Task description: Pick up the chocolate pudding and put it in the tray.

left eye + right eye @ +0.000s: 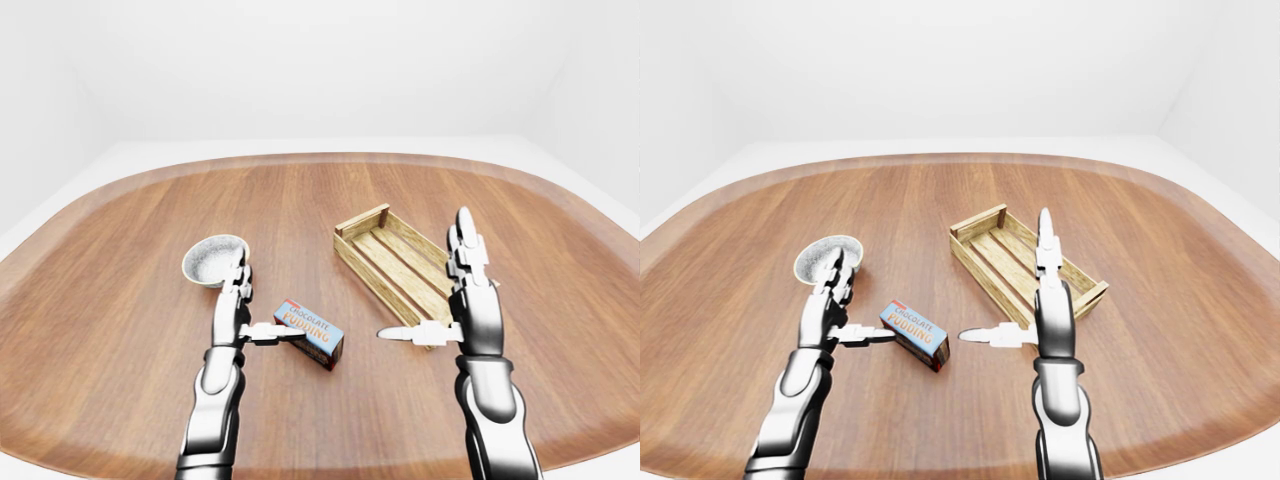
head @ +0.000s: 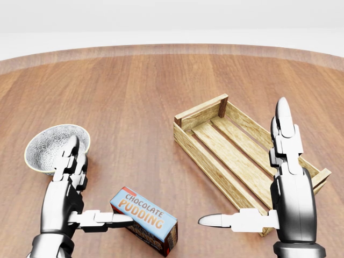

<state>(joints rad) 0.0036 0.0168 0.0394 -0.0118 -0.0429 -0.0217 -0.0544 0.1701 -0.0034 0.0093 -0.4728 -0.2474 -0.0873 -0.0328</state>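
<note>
Wooden table (image 1: 120, 300) carries a slatted tray (image 2: 236, 156) toward its right edge, empty, angled; a speckled bowl (image 2: 51, 146) sits toward the left edge. Both hands spread, fingers apart: right hand (image 2: 279, 188) over the tray's near end, left hand (image 2: 72, 199) below the bowl. Chocolate pudding (image 2: 145, 219) box lies between the hands, left thumb at its left end, contact unclear.
</note>
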